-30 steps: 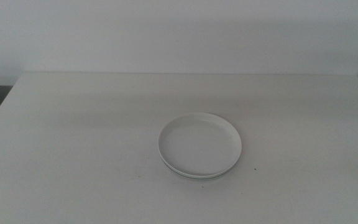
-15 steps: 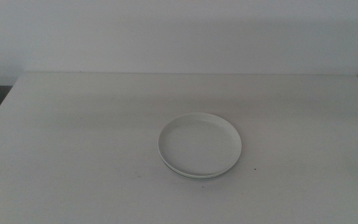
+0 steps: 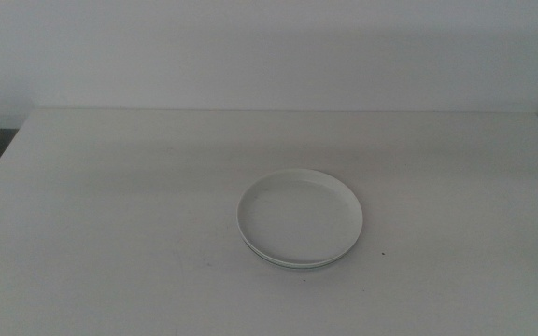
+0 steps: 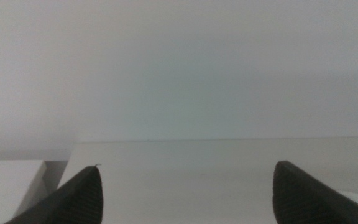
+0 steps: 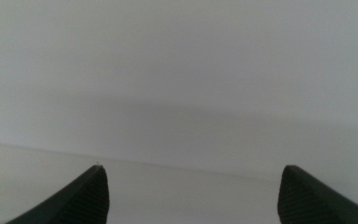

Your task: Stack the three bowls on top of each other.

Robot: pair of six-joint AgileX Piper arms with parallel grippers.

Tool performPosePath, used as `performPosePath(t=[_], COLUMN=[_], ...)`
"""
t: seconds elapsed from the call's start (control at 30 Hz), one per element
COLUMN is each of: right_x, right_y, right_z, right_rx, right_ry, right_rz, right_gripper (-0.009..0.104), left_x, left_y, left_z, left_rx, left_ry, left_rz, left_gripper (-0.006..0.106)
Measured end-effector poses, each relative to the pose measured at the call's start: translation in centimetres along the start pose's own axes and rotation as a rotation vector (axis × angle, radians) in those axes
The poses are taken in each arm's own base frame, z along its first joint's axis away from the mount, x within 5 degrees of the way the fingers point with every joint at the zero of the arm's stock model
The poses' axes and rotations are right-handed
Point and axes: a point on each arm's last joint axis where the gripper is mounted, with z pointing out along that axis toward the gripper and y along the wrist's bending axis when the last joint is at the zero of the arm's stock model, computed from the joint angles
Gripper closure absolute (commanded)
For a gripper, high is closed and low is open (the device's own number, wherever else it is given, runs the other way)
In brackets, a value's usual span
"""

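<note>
Resting nested near the middle of the table (image 3: 110,187), the bowls (image 3: 300,218) form one finished-looking stack — left gripper (image 4: 185,193) and right gripper (image 5: 188,193) wait off-camera, jaws spread wide, holding nothing.

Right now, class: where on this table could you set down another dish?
Bare table lies left of the stacked bowls, right of them up to the table's edge, and behind them toward the wall. Only the stack's spot, right of centre, is taken. Both grippers wait off the middle view, jaws open.
</note>
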Motion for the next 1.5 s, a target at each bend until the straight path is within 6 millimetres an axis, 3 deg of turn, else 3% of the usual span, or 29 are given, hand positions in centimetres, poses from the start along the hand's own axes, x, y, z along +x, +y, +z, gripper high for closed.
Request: performPosePath(t=[0.23, 0.73, 0.87, 0.97, 1.07, 1.23, 1.33, 1.5], right_x=[0.9, 0.8, 1.6, 3.7, 7.1, 15.2, 19.0, 22.5], right_y=[-1.1, -1.1, -1.0, -0.8, -0.4, 0.5, 0.8, 1.2], right_z=[-1.3, -1.4, -2.1, -3.3, -4.7, -5.2, -4.6, -3.4], right_rx=[0.058, 0.055, 0.055, 0.055, 0.049, 0.033, 0.028, 0.017], right_ry=[-0.103, -0.146, -0.155, -0.178, -0.227, -0.217, -0.164, -0.052], right_rz=[-0.021, 0.031, 0.032, 0.033, 0.04, 0.075, 0.084, 0.109], right_gripper=[0.002, 0.002, 0.002, 0.002, 0.002, 0.002, 0.002, 0.002], left_x=[0.0, 0.0, 1.4, 4.1, 7.5, 12.6, 14.3, 15.8], left_y=[0.1, 0.1, 0.2, 0.3, 0.5, 0.8, 0.9, 1.1], left_z=[0.0, 0.0, -0.7, -1.6, -2.2, -2.4, -1.9, -1.2], left_rx=[-0.011, -0.013, -0.019, -0.023, -0.032, -0.032, -0.034, -0.04], left_ry=[0.001, 0.002, -0.011, -0.041, -0.106, -0.109, -0.065, -0.057], left_rz=[0.024, 0.029, 0.04, 0.042, 0.043, 0.043, 0.041, 0.037], left_gripper=[0.007, 0.007, 0.007, 0.007, 0.007, 0.007, 0.007, 0.007])
